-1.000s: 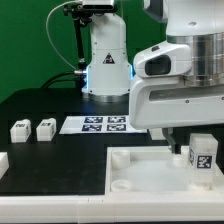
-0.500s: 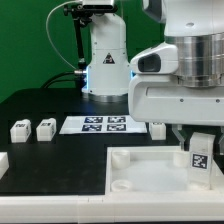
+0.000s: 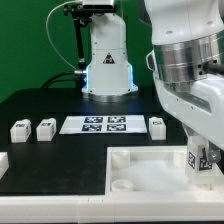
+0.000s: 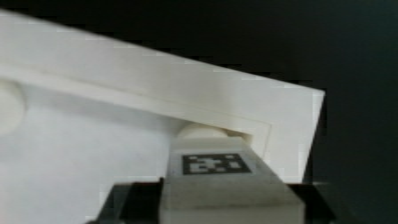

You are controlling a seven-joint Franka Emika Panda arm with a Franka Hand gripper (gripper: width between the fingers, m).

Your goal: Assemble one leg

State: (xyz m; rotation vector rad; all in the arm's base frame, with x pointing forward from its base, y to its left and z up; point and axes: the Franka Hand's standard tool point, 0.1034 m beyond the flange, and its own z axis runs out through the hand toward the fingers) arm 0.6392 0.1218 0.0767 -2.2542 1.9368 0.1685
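My gripper point(image 3: 199, 160) is shut on a leg point(image 3: 198, 162), a small white block with a black-and-white tag, and holds it upright over the near right corner of the large white rimmed panel point(image 3: 140, 172). In the wrist view the held leg point(image 4: 217, 172) stands between my dark fingers point(image 4: 134, 205) above the panel's corner point(image 4: 267, 110). Whether it touches the panel I cannot tell. Three more legs stand on the black table: two at the exterior view's left point(image 3: 20, 130) point(image 3: 45, 128) and one behind the panel point(image 3: 157, 125).
The marker board point(image 3: 94, 124) lies on the table behind the panel. A white robot base point(image 3: 105, 60) stands at the back. A white part edge point(image 3: 3, 161) shows at the exterior view's left border.
The wrist has turned and tilted, and the gripper with the leg has stayed over the panel's right corner. The leg behind the panel is now fully uncovered.
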